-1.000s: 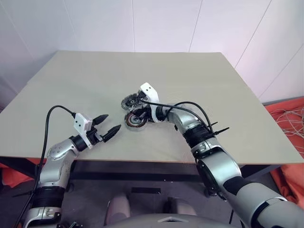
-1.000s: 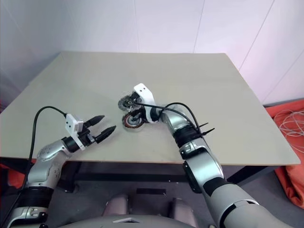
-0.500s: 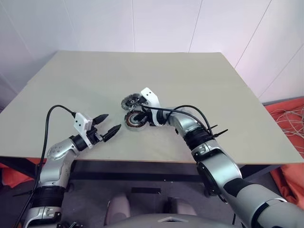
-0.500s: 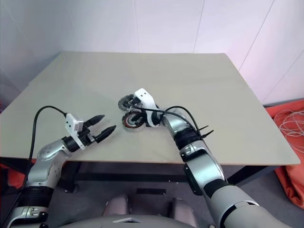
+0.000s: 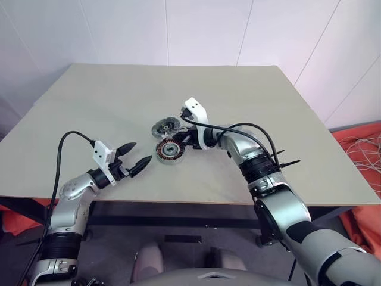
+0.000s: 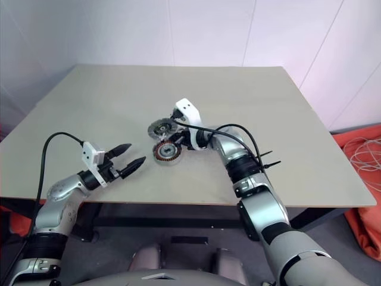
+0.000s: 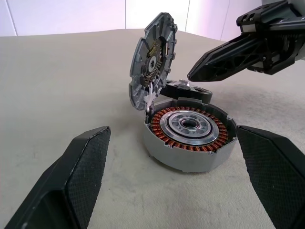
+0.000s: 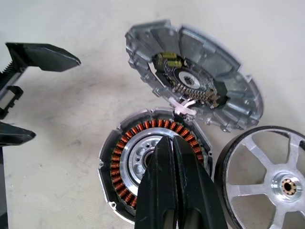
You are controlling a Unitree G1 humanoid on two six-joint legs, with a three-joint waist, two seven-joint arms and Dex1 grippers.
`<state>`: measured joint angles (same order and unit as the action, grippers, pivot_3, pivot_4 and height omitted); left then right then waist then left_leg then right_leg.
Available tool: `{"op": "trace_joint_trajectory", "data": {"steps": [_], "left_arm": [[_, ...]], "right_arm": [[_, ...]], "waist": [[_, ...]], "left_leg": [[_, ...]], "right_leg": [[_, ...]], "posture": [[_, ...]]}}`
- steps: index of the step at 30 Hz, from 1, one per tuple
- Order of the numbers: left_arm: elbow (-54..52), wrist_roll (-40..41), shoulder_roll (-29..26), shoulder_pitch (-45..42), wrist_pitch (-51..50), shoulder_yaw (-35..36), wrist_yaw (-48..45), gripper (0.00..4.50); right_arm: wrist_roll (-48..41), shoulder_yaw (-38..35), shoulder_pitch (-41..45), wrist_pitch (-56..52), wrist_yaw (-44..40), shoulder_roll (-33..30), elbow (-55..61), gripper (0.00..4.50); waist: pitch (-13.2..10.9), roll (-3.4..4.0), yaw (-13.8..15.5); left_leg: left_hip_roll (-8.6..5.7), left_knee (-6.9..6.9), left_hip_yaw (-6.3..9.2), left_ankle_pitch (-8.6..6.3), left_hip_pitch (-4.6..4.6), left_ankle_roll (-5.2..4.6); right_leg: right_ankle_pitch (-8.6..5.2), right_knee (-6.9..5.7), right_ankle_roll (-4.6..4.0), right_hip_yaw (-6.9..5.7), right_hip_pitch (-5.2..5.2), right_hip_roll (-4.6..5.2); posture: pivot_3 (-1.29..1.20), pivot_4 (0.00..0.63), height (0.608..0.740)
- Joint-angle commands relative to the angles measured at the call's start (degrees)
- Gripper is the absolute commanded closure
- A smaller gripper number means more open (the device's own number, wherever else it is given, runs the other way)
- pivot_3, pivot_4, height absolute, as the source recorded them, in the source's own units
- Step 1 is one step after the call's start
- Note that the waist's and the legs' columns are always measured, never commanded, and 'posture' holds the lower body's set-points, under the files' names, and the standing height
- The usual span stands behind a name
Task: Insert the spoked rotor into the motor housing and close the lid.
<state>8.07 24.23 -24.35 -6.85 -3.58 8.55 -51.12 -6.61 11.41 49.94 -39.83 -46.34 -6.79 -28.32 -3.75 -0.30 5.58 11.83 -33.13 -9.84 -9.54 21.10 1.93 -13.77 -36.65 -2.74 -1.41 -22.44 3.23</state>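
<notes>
The lower edge of the motor housing (image 8: pixel 155 169) is hidden behind the right gripper (image 8: pixel 173 143) in the right wrist view, and the spoked rotor (image 8: pixel 269 174) is cut off there by the picture's edge. In the head views the rotor is largely masked by the right arm and is hard to make out.

Nearest, the left gripper (image 5: pixel 136 157) is held level above the bench (image 5: pixel 89 101), its fingers (image 7: pixel 78 171) spread wide and empty, aimed at the housing at about 2 o'clock from it. The housing lies flat near the bench's middle, copper windings upward. Just over it, the right gripper is angled downward with fingers pressed together, pinching nothing. The lid (image 7: pixel 151 59) is seen tilted up at the housing's far rim, ribbed face turned toward the housing. The rotor lies just beside the housing, at about 1 o'clock.
</notes>
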Motion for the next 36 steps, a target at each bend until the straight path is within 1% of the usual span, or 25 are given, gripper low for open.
{"op": "trace_joint_trajectory", "data": {"steps": [1, 6, 8, 10, 11, 14, 16, 17, 18, 20, 22, 24, 27, 30, 34, 36], "left_arm": [[-1.1, 0.5, 0.1, -1.4, 0.8, 0.2, -0.1, 0.0], [-1.5, 0.5, 0.1, -1.1, 0.7, 0.4, 0.0, 0.0], [-1.7, 0.5, 0.0, -0.8, 0.7, 0.5, 0.1, 0.0], [-1.9, 0.5, -0.1, -0.6, 0.7, 0.8, 0.2, 0.0], [-1.9, 0.6, -0.2, -0.6, 0.7, 1.0, 0.3, 0.0], [-2.1, 0.8, -0.5, -0.3, 0.7, 1.4, 0.4, 0.0], [-2.0, 0.8, -0.7, -0.3, 0.7, 1.5, 0.2, 0.0], [-2.0, 0.8, -0.7, -0.3, 0.7, 1.5, 0.2, 0.0], [-1.8, 0.8, -0.8, -0.4, 0.7, 1.5, 0.1, 0.0], [-1.6, 0.7, -0.8, -0.6, 0.7, 1.5, 0.0, 0.0], [-1.4, 0.7, -0.8, -0.8, 0.7, 1.4, 0.0, 0.0], [-1.3, 0.7, -0.7, -1.0, 0.7, 1.3, 0.0, 0.0], [-1.3, 0.7, -0.8, -0.9, 0.6, 1.4, -0.1, 0.0], [-1.2, 0.5, -1.0, -0.9, 0.6, 1.4, 0.0, 0.0], [-1.1, 0.4, -1.3, -1.1, 0.6, 1.4, -0.1, 0.0], [-1.0, 0.4, -1.3, -1.2, 0.6, 1.4, -0.1, 0.0]], "right_arm": [[-0.9, -0.1, 0.4, 0.0, 0.1, 0.2, 2.7, 4.47], [-0.9, -0.2, -0.1, -0.4, 1.3, 0.8, 2.5, 4.47], [-2.1, -1.6, -0.1, -1.5, 1.5, 0.5, 2.9, 4.47], [-4.4, -3.9, -0.7, -4.9, 1.0, -0.5, 4.9, 4.47], [-5.5, -4.7, -1.4, -6.9, 0.5, -1.6, 6.8, 4.3], [-8.9, -7.3, -3.7, -12.4, 0.0, -4.6, 12.4, 3.61], [-12.3, -11.4, -4.3, -17.6, 1.0, -5.8, 14.6, 2.82], [-13.4, -13.1, -4.7, -19.4, 1.5, -6.4, 15.1, 2.55], [-14.4, -15.2, -5.0, -21.5, 2.6, -6.9, 14.6, 2.15], [-15.9, -17.2, -6.4, -24.7, 3.5, -8.1, 14.2, 1.45], [-19.0, -23.0, -7.1, -29.0, 6.6, -6.7, 13.1, 0.76], [-21.6, -29.7, -6.8, -33.1, 11.2, -3.8, 11.5, 0.08], [-23.1, -38.7, -5.8, -36.9, 19.4, 0.6, 8.0, 0.03], [-24.3, -45.5, -5.0, -39.0, 25.5, 3.9, 3.9, 0.03], [-26.3, -52.2, -3.2, -39.3, 31.6, 6.7, -0.6, 0.03], [-26.5, -53.2, -2.7, -37.9, 33.6, 7.4, -1.9, 0.03]], "waist": [[0.0, 0.0, 0.0], [0.0, 0.0, 0.0], [0.0, 0.0, 0.0], [0.0, 0.0, 0.0], [0.0, 0.0, 0.1], [0.0, -0.01, 0.5], [0.0, -0.01, 0.5], [0.0, -0.01, 0.5], [0.0, -0.01, 0.5], [0.0, -0.01, 0.5], [0.0, -0.01, 0.5], [0.0, -0.01, 0.4], [0.0, 0.0, 0.3], [0.0, 0.0, 0.4], [0.0, 0.03, 0.5], [0.0, 0.03, 0.5]], "left_leg": [[0.0, 0.0, 0.0, 0.0, 0.0, 0.0], [0.0, 0.0, 0.0, 0.0, 0.0, 0.0], [0.0, 0.0, 0.0, 0.0, 0.01, 0.0], [-0.01, 0.0, 0.0, 0.0, 0.01, 0.0], [-0.01, 0.0, 0.0, 0.0, 0.01, 0.0], [-0.02, 0.0, 0.0, 0.0, 0.01, -0.01], [-0.02, 0.01, 0.0, 0.0, 0.01, -0.01], [-0.02, 0.01, -0.01, 0.0, 0.0, 0.0], [-0.01, 0.01, -0.02, 0.0, -0.01, 0.0], [-0.01, 0.02, -0.05, 0.01, -0.03, 0.01], [-0.02, 0.01, -0.08, 0.02, -0.03, 0.03], [-0.01, 0.02, -0.11, 0.06, -0.03, 0.09], [-0.01, 0.04, -0.11, 0.12, -0.02, 0.2], [-0.02, 0.06, -0.14, 0.16, -0.01, 0.27], [-0.03, 0.07, -0.14, 0.17, 0.01, 0.29], [-0.03, 0.08, -0.14, 0.18, 0.02, 0.3]], "right_leg": [[0.0, 0.0, 0.0, 0.0, 0.0, 0.0], [0.0, 0.0, 0.0, 0.0, 0.0, 0.0], [0.0, 0.0, 0.0, 0.0, -0.01, 0.0], [0.0, 0.0, 0.0, 0.0, 0.0, 0.01], [0.0, 0.01, 0.0, 0.0, 0.01, 0.01], [0.0, 0.07, 0.01, 0.0, 0.05, 0.01], [0.0, 0.08, 0.01, 0.0, 0.05, 0.01], [0.0, 0.07, 0.01, 0.0, 0.05, 0.0], [0.0, 0.07, 0.01, 0.0, 0.05, 0.0], [0.0, 0.06, 0.01, 0.0, 0.06, 0.0], [-0.01, 0.06, 0.02, 0.0, 0.06, 0.0], [0.0, 0.06, 0.02, 0.0, 0.04, -0.01], [0.0, 0.02, 0.01, 0.0, -0.03, -0.02], [-0.01, 0.02, 0.01, 0.0, -0.03, -0.01], [-0.01, 0.02, 0.02, 0.0, -0.06, 0.0], [-0.04, 0.02, 0.06, 0.0, -0.08, 0.01]], "posture": [[0.0, 0.0, 0.74], [0.0, 0.0, 0.74], [0.0, 0.0, 0.74], [0.0, 0.0, 0.74], [0.0, 0.0, 0.74], [0.0, 0.0, 0.74], [0.0, 0.0, 0.74], [0.0, 0.0, 0.74], [0.0, 0.0, 0.74], [0.0, 0.0, 0.74], [0.0, 0.0, 0.74], [0.0, 0.0, 0.74], [0.0, 0.0, 0.74], [0.0, 0.0, 0.74], [0.0, 0.0, 0.74], [0.0, 0.0, 0.74]]}}
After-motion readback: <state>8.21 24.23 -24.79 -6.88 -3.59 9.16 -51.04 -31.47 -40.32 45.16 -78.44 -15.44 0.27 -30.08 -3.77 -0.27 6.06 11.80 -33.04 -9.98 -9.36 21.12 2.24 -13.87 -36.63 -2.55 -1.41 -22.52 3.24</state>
